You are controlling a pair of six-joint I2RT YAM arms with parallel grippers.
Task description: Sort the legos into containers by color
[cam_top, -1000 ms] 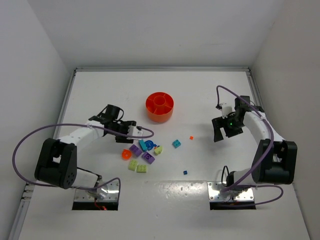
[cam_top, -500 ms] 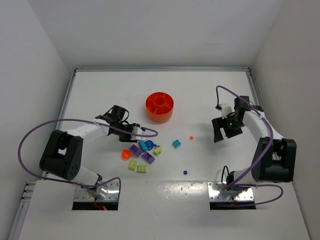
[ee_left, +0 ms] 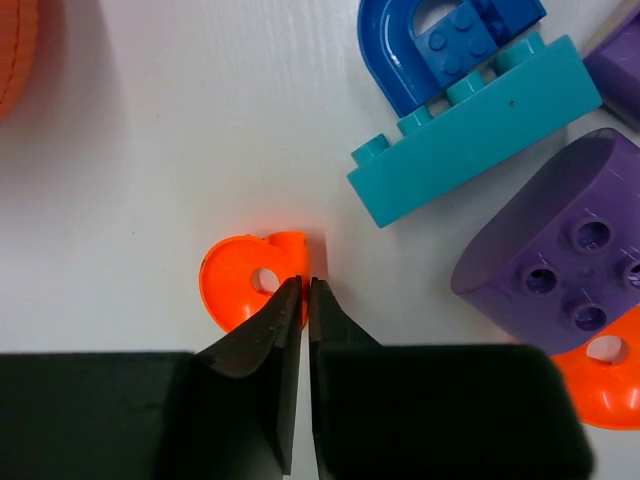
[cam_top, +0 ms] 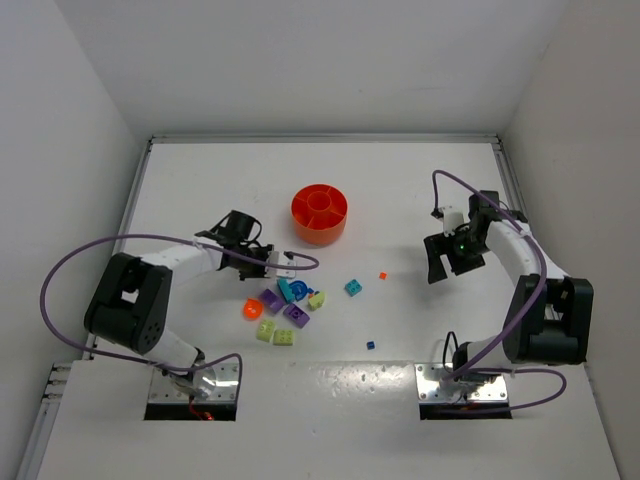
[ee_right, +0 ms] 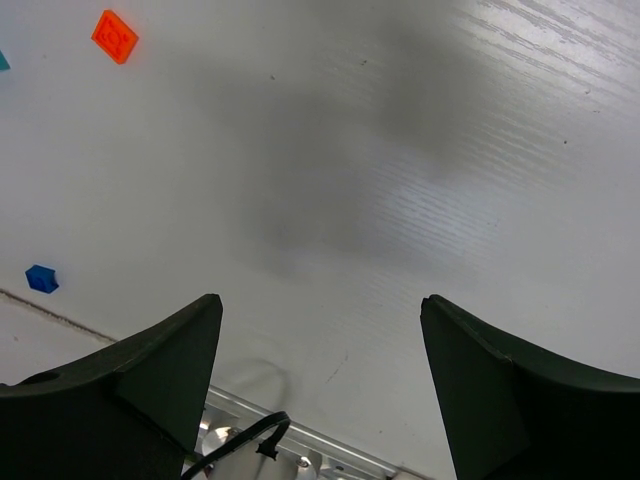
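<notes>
Wrist close-up alone showing left tool [ee_left: 305, 290] tips nearly pressed together, pinching thin edge of small orange lego [ee_left: 250, 285]; hidden under the tool from above. Teal brick [ee_left: 480, 130], blue arch [ee_left: 420, 45], purple dome [ee_left: 550, 250] just beside. Lego pile [cam_top: 285, 312] just below-left of orange bowl [cam_top: 320, 232]. Right tool [ee_right: 320, 330] spread wide, well right of bowl, over bare tabletop [ee_right: 400, 150]; tiny orange tile [ee_right: 115, 36] and blue bit [ee_right: 41, 278] in its wrist view. Open tabletop behind bowl up to far wall [cam_top: 320, 70].

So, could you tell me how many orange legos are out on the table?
4: a rounded piece at the tips of the left gripper; a second rounded piece beside the purple brick; a small bit beside the blue arch; a tiny tile alone nearer the right arm. More may be hidden.
</notes>
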